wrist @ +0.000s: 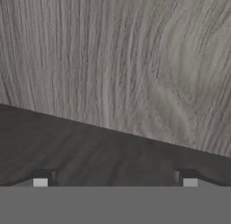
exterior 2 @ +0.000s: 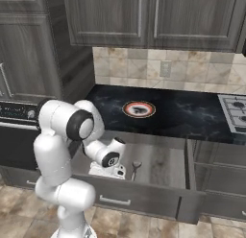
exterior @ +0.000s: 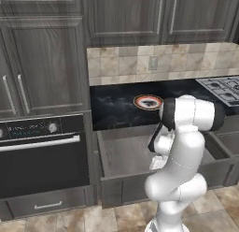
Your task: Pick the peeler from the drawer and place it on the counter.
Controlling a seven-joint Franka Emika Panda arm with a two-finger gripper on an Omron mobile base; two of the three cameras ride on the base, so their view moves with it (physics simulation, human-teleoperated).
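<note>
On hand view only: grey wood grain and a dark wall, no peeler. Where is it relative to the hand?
Observer: The right base view shows the slim grey metallic peeler lying on the floor of the open dark grey wood-grain drawer. It is beside the white wrist on the stove side, not touching it.
Operator: Is the hand inside the drawer?
Observer: Yes. In that view the wrist dips below the drawer front's top edge, near the front.
Operator: Anything on the counter?
Observer: A round red-rimmed plate sits on the glossy black stone-look counter, behind the drawer. Bare stone runs from the plate to the stove with grey grates.
</note>
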